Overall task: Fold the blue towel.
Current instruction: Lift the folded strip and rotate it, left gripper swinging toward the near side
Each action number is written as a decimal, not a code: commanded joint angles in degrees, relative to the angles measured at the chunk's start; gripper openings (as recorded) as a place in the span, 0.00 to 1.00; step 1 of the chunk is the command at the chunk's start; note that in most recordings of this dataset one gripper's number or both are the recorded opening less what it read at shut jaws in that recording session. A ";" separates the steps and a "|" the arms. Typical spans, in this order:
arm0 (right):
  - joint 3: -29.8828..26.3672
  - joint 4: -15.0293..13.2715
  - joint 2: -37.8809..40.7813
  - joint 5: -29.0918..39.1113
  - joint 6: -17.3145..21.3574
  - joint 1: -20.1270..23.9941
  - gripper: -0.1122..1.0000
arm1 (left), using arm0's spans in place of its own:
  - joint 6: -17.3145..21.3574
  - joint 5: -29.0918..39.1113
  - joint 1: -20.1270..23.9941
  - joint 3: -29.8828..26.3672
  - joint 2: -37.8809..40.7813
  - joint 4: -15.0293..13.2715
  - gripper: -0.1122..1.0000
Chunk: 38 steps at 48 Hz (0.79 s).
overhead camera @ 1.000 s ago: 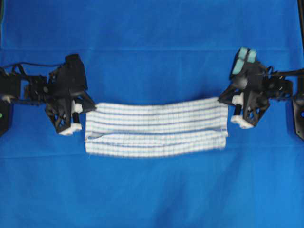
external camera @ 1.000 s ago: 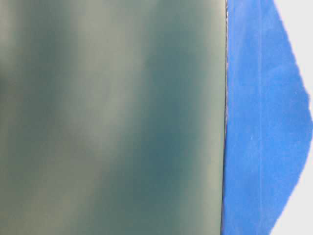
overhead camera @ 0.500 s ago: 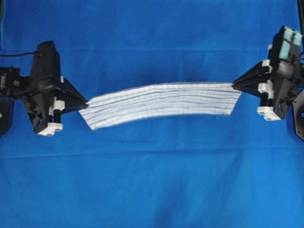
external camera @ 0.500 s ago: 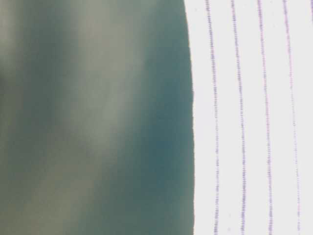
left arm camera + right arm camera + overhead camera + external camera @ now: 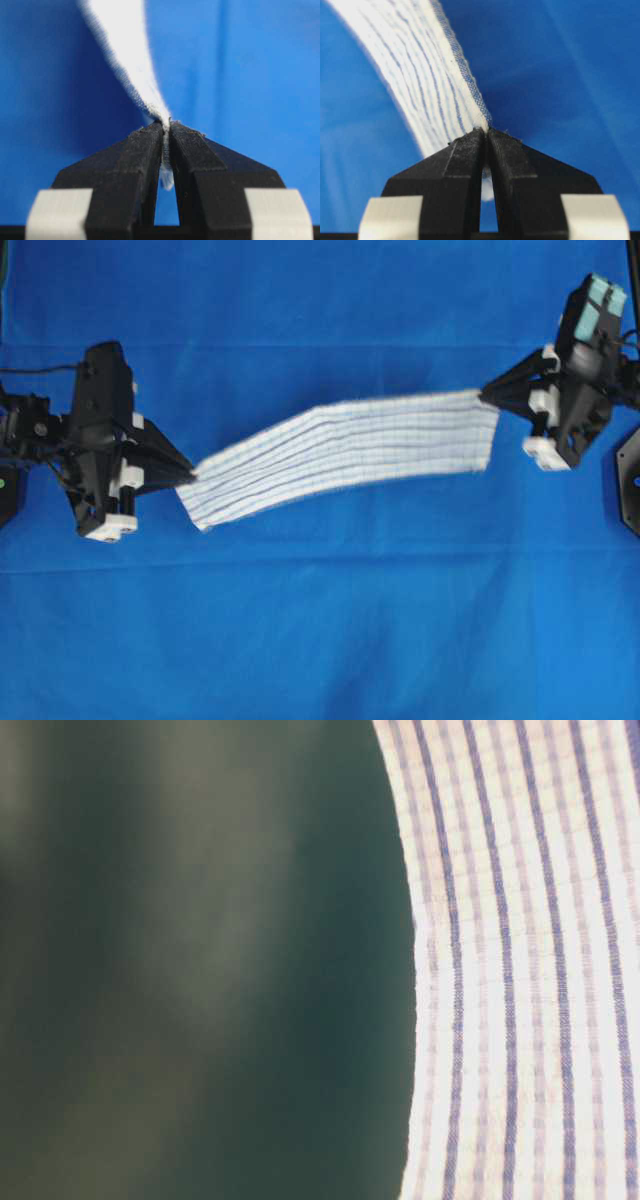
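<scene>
The blue towel (image 5: 345, 452), a white cloth with thin blue stripes, hangs stretched in the air between both grippers, folded lengthwise into a band. My left gripper (image 5: 192, 476) is shut on its left end, which sits lower in the overhead view. My right gripper (image 5: 484, 395) is shut on its right end, farther back. In the left wrist view the jaws (image 5: 165, 125) pinch the cloth edge (image 5: 130, 60). In the right wrist view the jaws (image 5: 485, 131) pinch the striped edge (image 5: 420, 75). The towel (image 5: 520, 960) fills the right of the table-level view.
A large plain blue cloth (image 5: 320, 620) covers the whole table under the towel. A dark blurred surface (image 5: 200, 960) blocks the left of the table-level view. Black arm bases stand at the far left (image 5: 10, 470) and far right (image 5: 630, 470) edges.
The towel was lifted off the table and stretched taut. Since half a second ago the left end has swung toward the front and the right end toward the back, tilting the band.
</scene>
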 commanded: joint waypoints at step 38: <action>-23.03 -8.44 27.51 -11.87 -0.44 -13.71 0.15 | 1.05 -6.33 -8.44 -30.94 29.00 0.35 0.13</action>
